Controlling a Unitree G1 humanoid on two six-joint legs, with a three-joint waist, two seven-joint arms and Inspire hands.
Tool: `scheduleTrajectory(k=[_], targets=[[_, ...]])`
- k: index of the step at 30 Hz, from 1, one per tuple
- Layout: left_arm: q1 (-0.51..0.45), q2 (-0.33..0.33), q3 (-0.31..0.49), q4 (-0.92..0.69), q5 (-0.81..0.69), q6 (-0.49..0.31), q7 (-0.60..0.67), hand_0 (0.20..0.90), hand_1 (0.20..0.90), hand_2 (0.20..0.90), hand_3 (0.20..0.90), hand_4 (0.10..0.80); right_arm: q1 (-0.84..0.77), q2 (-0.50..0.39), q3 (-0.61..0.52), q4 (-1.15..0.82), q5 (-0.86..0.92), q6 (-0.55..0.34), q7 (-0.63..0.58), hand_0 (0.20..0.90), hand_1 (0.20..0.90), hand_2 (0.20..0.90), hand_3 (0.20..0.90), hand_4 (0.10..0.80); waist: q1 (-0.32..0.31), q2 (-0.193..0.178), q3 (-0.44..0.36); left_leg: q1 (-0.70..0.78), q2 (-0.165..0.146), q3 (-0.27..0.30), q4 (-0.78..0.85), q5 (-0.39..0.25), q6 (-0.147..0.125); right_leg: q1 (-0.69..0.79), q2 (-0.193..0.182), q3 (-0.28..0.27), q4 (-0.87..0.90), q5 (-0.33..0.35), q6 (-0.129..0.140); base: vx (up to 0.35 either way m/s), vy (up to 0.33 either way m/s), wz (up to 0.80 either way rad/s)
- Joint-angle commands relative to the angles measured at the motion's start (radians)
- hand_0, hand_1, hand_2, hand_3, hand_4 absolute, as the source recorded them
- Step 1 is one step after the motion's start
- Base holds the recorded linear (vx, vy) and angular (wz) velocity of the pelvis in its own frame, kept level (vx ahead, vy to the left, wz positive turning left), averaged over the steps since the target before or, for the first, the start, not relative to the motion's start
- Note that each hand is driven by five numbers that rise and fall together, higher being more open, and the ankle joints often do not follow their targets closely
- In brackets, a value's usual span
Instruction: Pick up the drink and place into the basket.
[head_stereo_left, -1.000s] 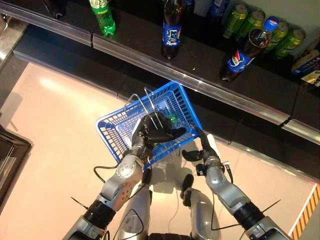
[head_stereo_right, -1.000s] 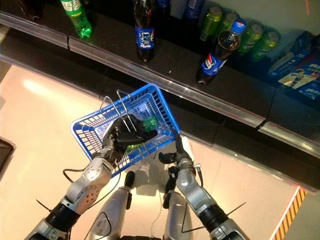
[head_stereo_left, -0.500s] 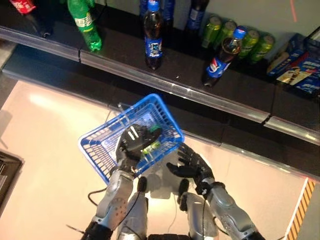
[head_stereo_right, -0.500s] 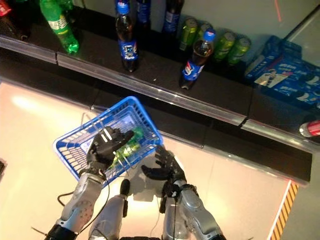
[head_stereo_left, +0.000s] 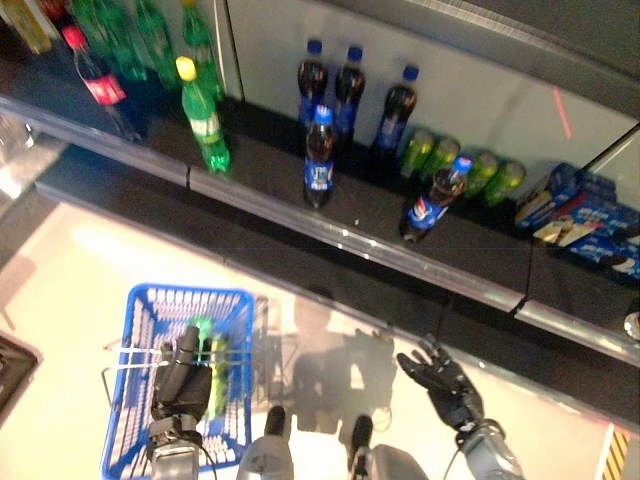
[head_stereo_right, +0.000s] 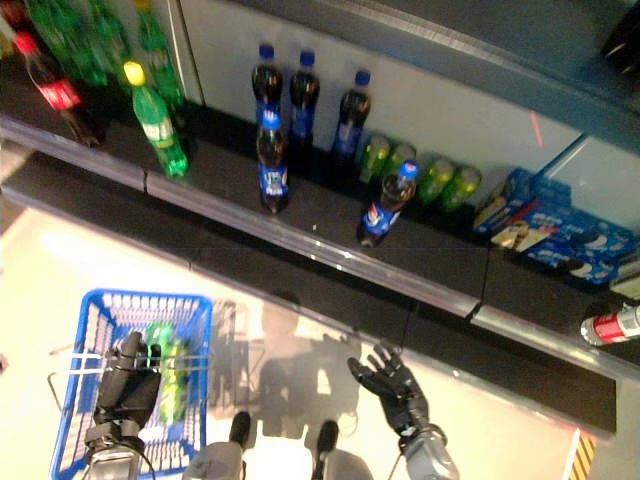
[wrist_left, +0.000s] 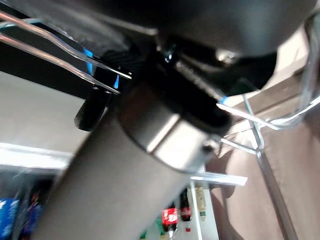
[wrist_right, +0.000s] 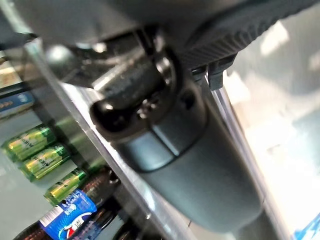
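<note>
**Robot hand on the basket handles, green drink inside**

Left robot hand (head_stereo_left: 181, 383) sits over the blue basket (head_stereo_left: 135, 400), its dark fingers curled round the wire handles (wrist_left: 60, 47) — the left wrist view shows the thin metal loops passing right against the hand. The basket hangs above the pale floor (head_stereo_left: 70, 270), and the green drink (head_stereo_left: 215, 360) lies inside it, just beside the left robot hand on the side nearer the right one.

Right robot hand (head_stereo_left: 443, 377) is well apart from the basket, held out over the floor near the edge of the dark shelf (head_stereo_left: 350, 215) with its fingers spread and nothing in them.

Beyond the basket, on the shelf, stand a green bottle with a yellow cap (head_stereo_left: 203, 115), a dark cola bottle with a blue label (head_stereo_left: 319, 158) and another, tilted, cola bottle (head_stereo_left: 430, 203). Behind these — a row of green cans (head_stereo_left: 460, 165), more dark bottles (head_stereo_left: 350, 90), and, farthest from the basket, some blue packets (head_stereo_left: 580, 215).
</note>
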Motion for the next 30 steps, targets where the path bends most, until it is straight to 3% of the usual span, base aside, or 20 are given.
scheduleTrajectory(k=[1,5,10,12,15,18,23,26,28,30], targets=[[-0.037,0.059,0.05,-0.068,0.036,-0.05,-0.203,0.3,0.3,0.3,0.2,0.1,0.051,-0.071,-0.013,0.082,0.032,-0.031,-0.017,0.9,0.9,0.9,0.9,0.8,-0.017,0.04,-0.165,-0.032,-0.001,0.002,-0.036,0.082,0.004,0.007,-0.064,0.025,-0.033,0.099,0.02,0.033,0.141,0.11],[-0.087,0.082,0.039,0.139,0.081,-0.081,-0.131,0.3,0.3,0.3,0.2,0.1,0.006,-0.075,-0.041,0.307,-0.062,-0.036,-0.038,0.9,0.9,0.9,0.9,0.8,-0.025,0.052,-0.182,-0.023,-0.023,0.016,-0.021,0.059,0.019,0.004,-0.091,0.035,-0.019,0.104,0.038,0.025,0.163,0.06],[-0.153,0.086,-0.002,0.381,0.159,-0.079,0.047,0.3,0.3,0.3,0.2,0.1,-0.053,-0.068,-0.066,0.593,-0.186,-0.074,-0.084,0.9,0.9,0.9,0.9,0.8,-0.046,0.069,-0.189,-0.015,-0.068,0.008,-0.004,0.03,0.064,-0.035,-0.115,0.063,0.082,0.096,0.052,0.026,0.17,-0.04],[-0.162,0.077,-0.007,0.46,0.171,-0.074,0.09,0.3,0.3,0.3,0.2,0.1,-0.068,-0.065,-0.057,0.655,-0.212,-0.082,-0.105,0.9,0.9,0.9,0.9,0.8,-0.065,0.072,-0.192,-0.014,-0.077,-0.004,-0.007,0.027,0.078,-0.06,-0.074,0.113,0.12,0.079,0.038,0.014,0.055,0.01],[-0.19,0.069,-0.035,0.58,0.174,-0.096,0.115,0.3,0.3,0.3,0.2,0.1,-0.08,-0.065,-0.004,0.732,-0.3,-0.132,-0.128,0.9,0.9,0.9,0.9,0.8,-0.101,0.064,-0.198,-0.021,-0.087,-0.05,-0.016,0.035,0.087,-0.074,0.049,0.2,0.126,0.04,-0.016,0.021,-0.033,0.14],[-0.202,0.05,-0.042,0.634,0.17,-0.124,0.151,0.3,0.3,0.3,0.2,0.1,-0.092,-0.059,0.043,0.764,-0.361,-0.151,-0.153,0.9,0.9,0.9,0.9,0.8,-0.112,0.05,-0.193,-0.031,-0.1,-0.088,-0.013,0.043,0.082,-0.077,0.103,0.243,0.11,0.046,-0.04,0.014,-0.09,0.55],[-0.211,0.013,-0.028,0.638,0.095,-0.139,0.234,0.3,0.3,0.3,0.2,0.1,-0.124,-0.068,0.144,0.77,-0.466,-0.12,-0.179,0.9,0.9,0.9,0.9,0.8,-0.075,0.056,-0.154,-0.086,-0.109,-0.118,-0.012,0.083,0.061,-0.073,0.117,0.195,0.058,0.044,-0.065,-0.111,-0.064,0.44],[-0.237,0.0,-0.056,0.644,0.126,-0.118,0.258,0.3,0.3,0.3,0.2,0.1,-0.125,-0.078,0.152,0.765,-0.378,-0.107,-0.198,0.9,0.9,0.9,0.9,0.8,-0.1,0.051,-0.129,-0.128,-0.07,0.041,0.08,0.062,0.03,-0.066,0.094,0.12,0.049,0.038,-0.076,-0.112,0.11,0.85],[-0.225,-0.018,-0.063,0.657,0.106,-0.142,0.268,0.3,0.3,0.3,0.2,0.1,-0.125,-0.081,0.146,0.768,-0.357,-0.101,-0.202,0.9,0.9,0.9,0.9,0.8,-0.101,0.035,-0.123,-0.131,-0.038,0.009,0.097,0.064,0.017,-0.063,0.079,0.115,0.058,0.039,-0.079,0.031,0.273,1.65],[-0.199,-0.034,-0.047,0.659,0.087,-0.163,0.268,0.3,0.3,0.3,0.2,0.1,-0.113,-0.084,0.133,0.768,-0.379,-0.105,-0.187,0.9,0.9,0.9,0.9,0.8,-0.097,0.023,-0.123,-0.121,-0.005,-0.015,0.078,0.081,0.008,-0.061,0.072,0.126,0.067,0.037,-0.078,0.074,0.376,0.18]])
